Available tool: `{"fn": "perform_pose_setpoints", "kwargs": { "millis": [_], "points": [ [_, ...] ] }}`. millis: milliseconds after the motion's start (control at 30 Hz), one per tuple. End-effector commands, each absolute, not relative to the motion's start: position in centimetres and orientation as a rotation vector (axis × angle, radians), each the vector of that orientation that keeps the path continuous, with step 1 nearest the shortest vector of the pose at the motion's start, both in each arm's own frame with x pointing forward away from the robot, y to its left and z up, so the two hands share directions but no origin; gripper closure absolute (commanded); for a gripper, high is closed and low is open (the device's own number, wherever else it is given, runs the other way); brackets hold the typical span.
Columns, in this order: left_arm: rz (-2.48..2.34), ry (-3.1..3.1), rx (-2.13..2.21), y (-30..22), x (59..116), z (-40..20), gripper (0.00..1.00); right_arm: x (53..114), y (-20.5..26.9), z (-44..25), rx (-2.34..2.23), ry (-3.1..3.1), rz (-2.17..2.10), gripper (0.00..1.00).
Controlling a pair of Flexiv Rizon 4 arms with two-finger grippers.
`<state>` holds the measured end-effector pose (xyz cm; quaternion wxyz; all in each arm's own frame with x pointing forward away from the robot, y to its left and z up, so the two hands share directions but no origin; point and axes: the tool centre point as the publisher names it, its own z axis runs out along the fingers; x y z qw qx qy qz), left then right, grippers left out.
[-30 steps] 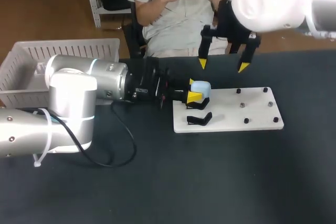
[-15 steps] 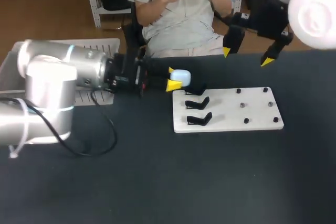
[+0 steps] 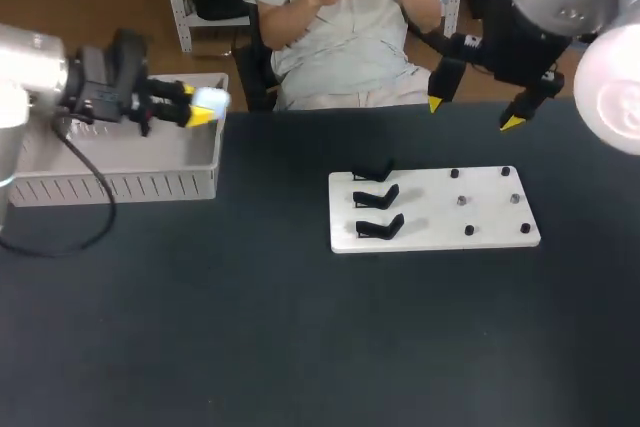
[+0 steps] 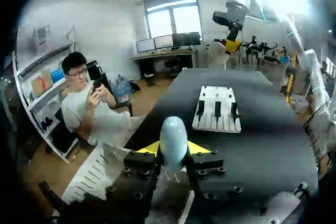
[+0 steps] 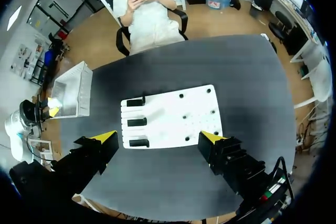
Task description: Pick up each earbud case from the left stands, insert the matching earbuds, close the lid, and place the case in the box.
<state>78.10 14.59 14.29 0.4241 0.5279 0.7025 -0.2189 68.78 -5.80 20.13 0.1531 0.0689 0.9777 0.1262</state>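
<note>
Under my left gripper (image 4: pixel 173 149), clamped on the case (image 4: pixel 173 135), sits the box (image 3: pixel 120 185); I'd lower inside before releasing. Right gripper (image 3: pixel 472 114) gapes empty.

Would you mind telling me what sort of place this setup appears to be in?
Probably a robotics test bench: a dark table carries a white board with black stands, and the left gripper holds an earbud case by a white box.
</note>
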Motion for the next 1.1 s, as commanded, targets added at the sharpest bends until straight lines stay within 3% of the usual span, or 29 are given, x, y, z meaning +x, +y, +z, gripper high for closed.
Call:
{"fn": "perform_pose_setpoints", "kwargs": {
  "millis": [33, 400, 433, 467, 500, 533, 1100],
  "points": [
    [-0.326, 2.041, 1.3, 19.9, 79.2, 14.7, 1.0, 68.4, -5.9, 20.1, 0.205, 2.772, 0.355, 0.0],
    [-0.18, 2.114, 1.228, 24.4, 82.4, 13.9, 1.0, 68.4, -5.9, 20.1, 0.205, 2.772, 0.355, 0.0],
    [-0.165, 2.109, 1.225, 24.5, 82.5, 14.0, 0.89, 68.4, -5.9, 20.1, 0.205, 2.772, 0.355, 0.0],
    [-0.154, 2.104, 1.224, 24.6, 82.5, 14.2, 0.53, 68.4, -5.9, 20.1, 0.205, 2.772, 0.355, 0.0],
    [-0.152, 2.091, 1.21, 24.6, 82.6, 14.3, 0.03, 68.4, -5.9, 20.1, 0.205, 2.772, 0.355, 0.0],
    [-0.141, 2.081, 1.202, 24.7, 82.6, 14.5, 0.0, 68.4, -5.9, 20.1, 0.205, 2.772, 0.355, 0.0],
    [-0.14, 1.986, 1.189, 23.9, 80.9, 16.8, 0.0, 68.4, -5.9, 20.1, 0.205, 2.772, 0.355, 0.0]
  ]
}}
